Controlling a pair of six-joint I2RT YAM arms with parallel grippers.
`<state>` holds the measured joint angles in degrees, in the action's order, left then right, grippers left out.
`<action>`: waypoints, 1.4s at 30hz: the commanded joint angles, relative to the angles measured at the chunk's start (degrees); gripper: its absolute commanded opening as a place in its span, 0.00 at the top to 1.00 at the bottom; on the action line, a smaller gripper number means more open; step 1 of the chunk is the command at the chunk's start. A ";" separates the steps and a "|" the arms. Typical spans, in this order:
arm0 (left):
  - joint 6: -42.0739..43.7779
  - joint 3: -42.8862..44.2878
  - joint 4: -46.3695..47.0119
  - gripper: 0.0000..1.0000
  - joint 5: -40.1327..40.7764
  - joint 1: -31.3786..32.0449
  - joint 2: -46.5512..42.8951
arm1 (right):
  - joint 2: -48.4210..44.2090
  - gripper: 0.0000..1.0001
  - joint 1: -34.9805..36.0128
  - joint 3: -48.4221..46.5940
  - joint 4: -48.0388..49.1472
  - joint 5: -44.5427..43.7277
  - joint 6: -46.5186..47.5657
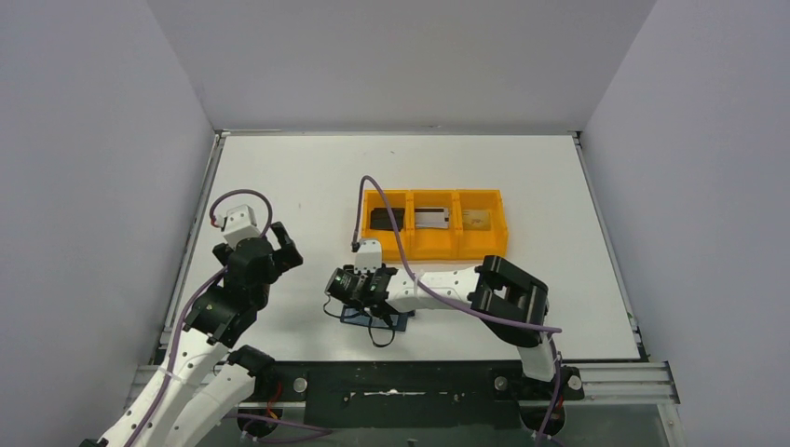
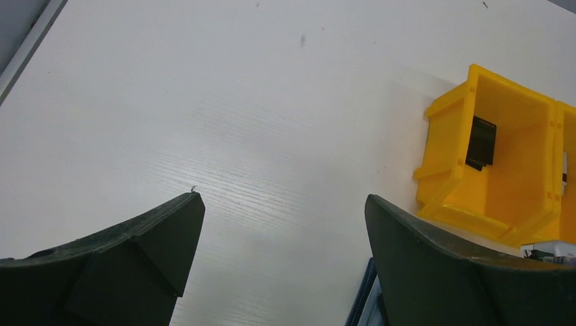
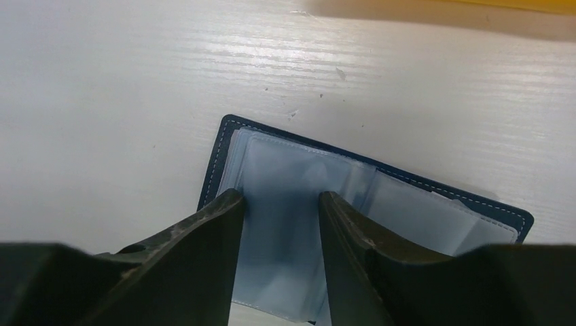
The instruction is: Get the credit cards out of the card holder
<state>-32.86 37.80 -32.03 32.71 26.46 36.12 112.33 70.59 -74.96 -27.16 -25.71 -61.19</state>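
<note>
I am holding my right pincer (image 3: 280,200), jaws half apart, directly over the open card holder (image 3: 292,170) lying flat on the table (image 3: 102,102), its long axis running crosswise beneath the jaws, my wide-open left pincer (image 2: 282,204) farther off.

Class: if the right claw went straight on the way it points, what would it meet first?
Probably the clear plastic pocket of the open navy-blue bifold card holder, lying flat on the white table just ahead of the right claw; the gap left is unclear.
</note>
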 commanded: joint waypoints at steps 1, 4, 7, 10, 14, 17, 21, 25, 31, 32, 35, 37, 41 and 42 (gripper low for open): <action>-0.27 0.35 1.36 0.09 -0.21 -0.44 -0.01 | 1.55 0.59 0.08 -1.94 -3.56 -0.47 -1.60; -0.07 0.34 1.53 0.09 -0.59 -0.53 0.15 | 1.28 0.65 0.16 -1.84 -2.83 -0.64 -1.35; -0.07 0.34 1.53 0.09 -0.80 -0.57 0.14 | 0.63 0.74 0.01 -1.57 -2.26 -1.02 -0.56; 0.12 0.21 1.75 0.09 -1.09 -0.70 0.11 | -0.63 0.83 0.05 -0.59 -0.58 -1.35 0.19; 0.17 0.17 1.97 0.09 -1.42 -0.88 0.39 | -2.68 0.72 -0.13 0.35 1.87 -0.94 1.93; 0.30 0.17 2.13 0.09 -1.80 -1.20 0.50 | -3.73 0.53 -0.02 0.26 2.12 -0.92 2.45; 0.43 0.16 2.26 0.09 -2.19 -1.49 0.70 | -3.76 0.42 0.12 -0.28 0.59 -0.85 1.64; 0.60 0.08 2.49 0.09 -2.72 -1.80 0.79 | -2.54 0.40 0.76 -0.99 -0.26 -0.36 1.18; 0.70 0.08 2.54 0.09 -2.80 -2.28 0.88 | 2.57 0.40 0.77 -4.22 -5.91 0.20 -0.27; 0.69 0.08 2.52 0.09 -2.82 -2.29 0.95 | 3.04 0.43 0.76 -4.38 -6.97 -0.02 -1.00; 0.69 0.08 2.63 0.09 -3.01 -2.58 1.05 | 2.69 0.47 0.81 -3.29 -7.46 -1.17 -1.95; 0.86 0.08 2.89 0.09 -3.48 -2.76 1.14 | 2.46 0.50 0.86 -2.63 -7.02 -1.26 -2.07; 0.95 0.08 2.94 0.09 -3.82 -3.08 1.37 | 1.81 0.69 0.98 -2.50 -6.93 -2.32 -1.44; 1.00 0.08 3.01 0.09 -4.03 -3.08 1.41 | 1.49 0.73 1.04 -2.15 -5.79 -1.99 -0.87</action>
<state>-32.53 37.28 -31.92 29.52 23.88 37.47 114.10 71.11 -78.26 -31.48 -26.22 -62.19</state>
